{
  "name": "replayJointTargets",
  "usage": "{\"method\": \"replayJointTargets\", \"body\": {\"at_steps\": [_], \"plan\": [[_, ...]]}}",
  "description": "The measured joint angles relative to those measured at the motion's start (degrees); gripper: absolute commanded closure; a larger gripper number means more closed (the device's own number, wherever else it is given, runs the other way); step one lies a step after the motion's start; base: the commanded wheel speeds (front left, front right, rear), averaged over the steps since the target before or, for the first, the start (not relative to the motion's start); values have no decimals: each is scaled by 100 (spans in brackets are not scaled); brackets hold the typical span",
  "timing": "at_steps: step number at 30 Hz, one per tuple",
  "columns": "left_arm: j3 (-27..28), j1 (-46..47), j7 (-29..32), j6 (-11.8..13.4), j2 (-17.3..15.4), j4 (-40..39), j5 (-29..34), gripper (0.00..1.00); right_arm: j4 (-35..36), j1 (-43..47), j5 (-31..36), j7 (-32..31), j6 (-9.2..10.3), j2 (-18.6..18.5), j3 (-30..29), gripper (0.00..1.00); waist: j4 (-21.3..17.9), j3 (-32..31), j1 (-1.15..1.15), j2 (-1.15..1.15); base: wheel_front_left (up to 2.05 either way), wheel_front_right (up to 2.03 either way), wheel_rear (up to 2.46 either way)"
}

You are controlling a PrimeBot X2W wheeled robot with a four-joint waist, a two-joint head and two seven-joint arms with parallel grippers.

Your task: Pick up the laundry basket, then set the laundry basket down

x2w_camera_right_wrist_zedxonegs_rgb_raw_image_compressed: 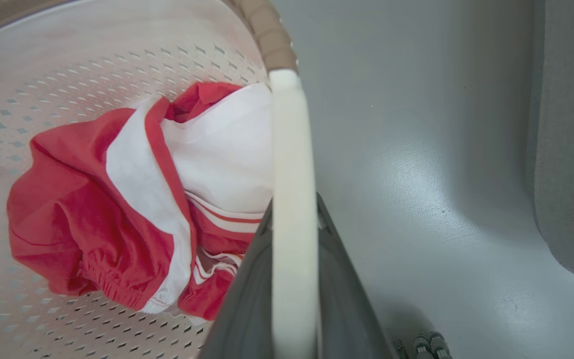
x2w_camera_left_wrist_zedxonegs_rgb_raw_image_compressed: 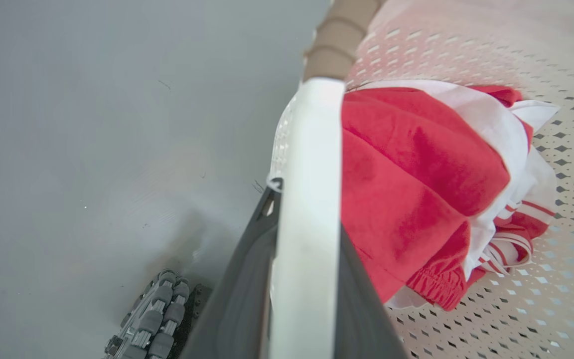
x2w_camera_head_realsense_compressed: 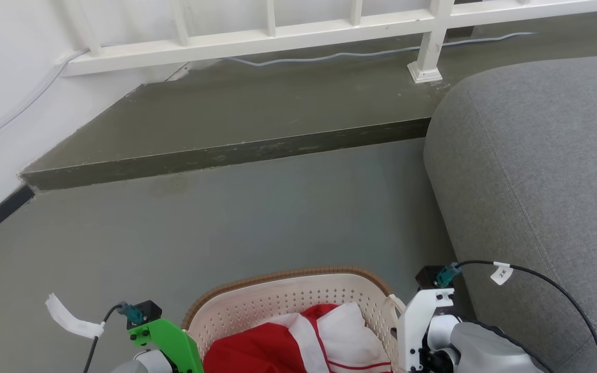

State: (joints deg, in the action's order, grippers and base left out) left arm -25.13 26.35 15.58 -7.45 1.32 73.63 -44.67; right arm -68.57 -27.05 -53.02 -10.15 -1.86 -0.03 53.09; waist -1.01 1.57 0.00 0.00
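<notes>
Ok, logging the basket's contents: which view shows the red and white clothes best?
The right wrist view: the clothes lie almost whole in the basket. The left wrist view shows them partly behind a handle; the head view cuts them off at its bottom edge.

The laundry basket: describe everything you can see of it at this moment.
The laundry basket is cream-white perforated plastic, rounded-rectangular, with a brown braided-look rim and a white loop handle at each short end. It is upright, close before the robot, above grey floor beside a grey sofa. A crumpled red and white garment lies inside. The left gripper is closed on the left handle, and the right gripper on the right handle. Whether it is off the floor cannot be told.
</notes>
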Motion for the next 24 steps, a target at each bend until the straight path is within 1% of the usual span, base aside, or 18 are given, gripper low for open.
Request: {"method": "replayJointTargets", "body": {"at_steps": [15,17,24], "plan": [[-42,1,-1,16,-4,-8,-48,100,33,-6,-51,0,5,-12,31,100,-10,100,0,0,0,0,0],[-41,4,-11,16,-4,-18,-54,100,44,-16,-51,1,46,-13,33,100,-9,141,0,0,0,0,0],[-33,86,-181,73,-5,-81,-54,100,73,-204,-51,67,98,-19,36,100,-10,345,0,0,0,0,0]]}}
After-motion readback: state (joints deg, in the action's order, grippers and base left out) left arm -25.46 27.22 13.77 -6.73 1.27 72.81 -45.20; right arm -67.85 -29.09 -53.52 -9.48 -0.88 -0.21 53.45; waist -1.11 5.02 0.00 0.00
